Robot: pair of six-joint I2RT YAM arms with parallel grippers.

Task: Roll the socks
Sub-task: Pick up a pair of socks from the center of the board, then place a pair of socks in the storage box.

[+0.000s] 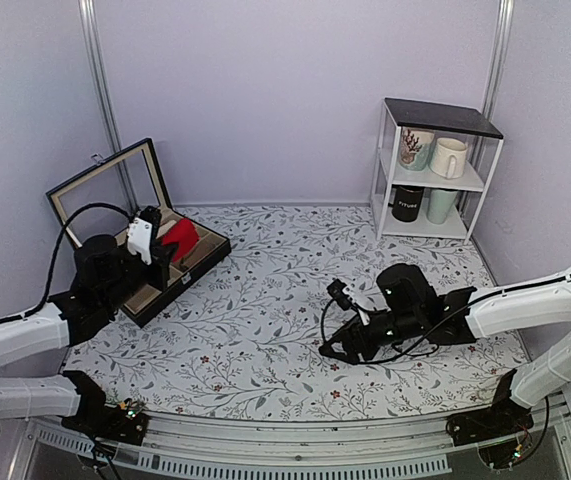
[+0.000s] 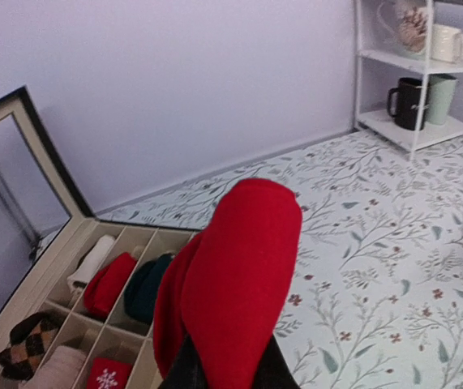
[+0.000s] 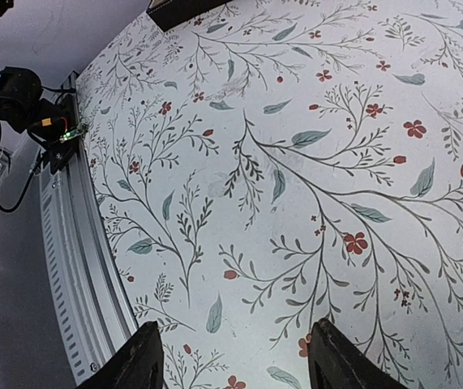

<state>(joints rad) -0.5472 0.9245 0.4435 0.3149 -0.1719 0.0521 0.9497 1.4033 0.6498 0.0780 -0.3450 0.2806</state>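
Holding the red socks (image 2: 231, 275) up over the box (image 2: 36, 279).
The left gripper (image 2: 219, 374) squeezes them tight, with the box just below and beside it. The right gripper (image 3: 235, 356) is spread wide with nothing in it, low over the flowery table (image 3: 296, 162).

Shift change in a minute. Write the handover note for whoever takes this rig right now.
Left gripper: shut on the socks, a red bundle held up over the open box.
Right gripper: open, empty, low over the table.
Done: socks look rolled and picked up.
Left: set them into a box compartment, then release.
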